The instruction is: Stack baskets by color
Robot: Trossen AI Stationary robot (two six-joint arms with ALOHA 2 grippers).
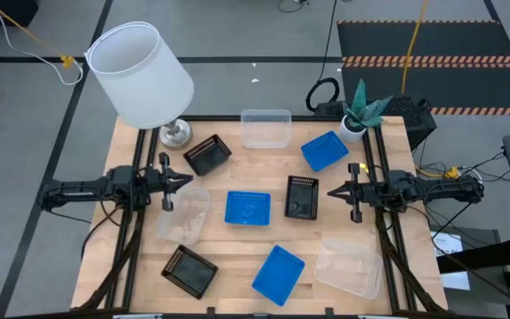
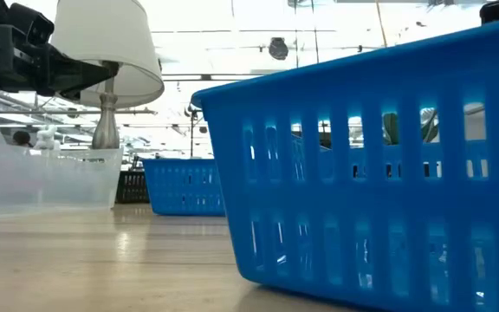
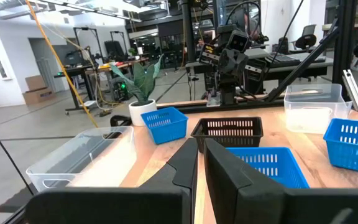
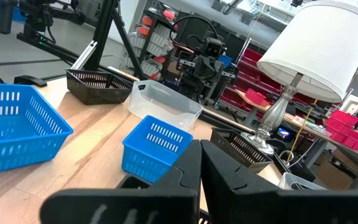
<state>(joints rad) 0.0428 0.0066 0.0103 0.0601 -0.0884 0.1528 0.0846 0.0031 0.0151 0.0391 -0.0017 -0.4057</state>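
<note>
Nine baskets lie spread apart on the table point(image 1: 131, 151), none stacked: a blue basket point(image 1: 247, 208) sits in the middle, a black basket point(image 1: 301, 197) just beside it, and a clear basket point(image 1: 266, 127) at the far edge. The left gripper point(image 1: 184, 180) hangs at the left edge, fingers almost closed and holding nothing. The right gripper point(image 1: 335, 192) hangs at the right edge, closed and holding nothing.

Three bright blue baskets point(image 1: 247, 208), three black baskets point(image 1: 301, 197) with perforated sides and three clear baskets point(image 1: 266, 127) are seen on the pale wood-grain table point(image 1: 414, 221), beside a white lampshade point(image 1: 140, 75) and a green plant point(image 1: 363, 108) in a white pot.
</note>
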